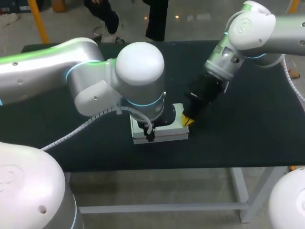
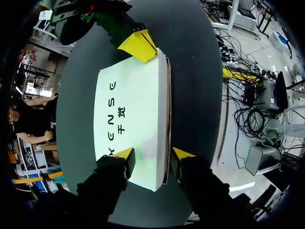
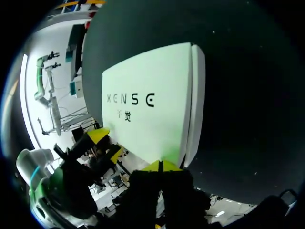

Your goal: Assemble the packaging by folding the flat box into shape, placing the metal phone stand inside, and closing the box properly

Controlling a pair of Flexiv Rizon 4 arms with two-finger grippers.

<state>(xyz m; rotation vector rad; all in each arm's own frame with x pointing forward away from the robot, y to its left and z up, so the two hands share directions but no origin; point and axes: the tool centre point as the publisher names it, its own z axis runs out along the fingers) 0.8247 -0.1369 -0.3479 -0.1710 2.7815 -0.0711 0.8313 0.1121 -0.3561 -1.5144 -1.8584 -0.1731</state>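
Left gripper [image 2: 154, 158]: fingers spread; one tip over the lid, the other just off the long side (no pinch from two sides).
Box [image 2: 131, 109]: white, lettered, folded into shape, lying flat near the table's centre.
Right gripper [image 3: 161, 166]: tips pressed together, touching the box's end at its 3 o'clock in the head view.
Side flap [image 2: 167, 95]: narrow strip along one long side, nearly flush.
Phone stand: not visible; cannot tell whether it is inside.
Risk, sliding: nothing clamps the box, so a push from the closed tips would likely skid or swivel it toward 9 o'clock.
Risk, flap: a skewed push could spring the strip open.
Left arm [image 1: 95, 81]: hangs over the box and hides most of it from above.
Right arm [image 1: 248, 28]: enters from 2 o'clock; both grippers crowd one small box, so contact between them is possible.
Table [image 1: 248, 124]: dark top.
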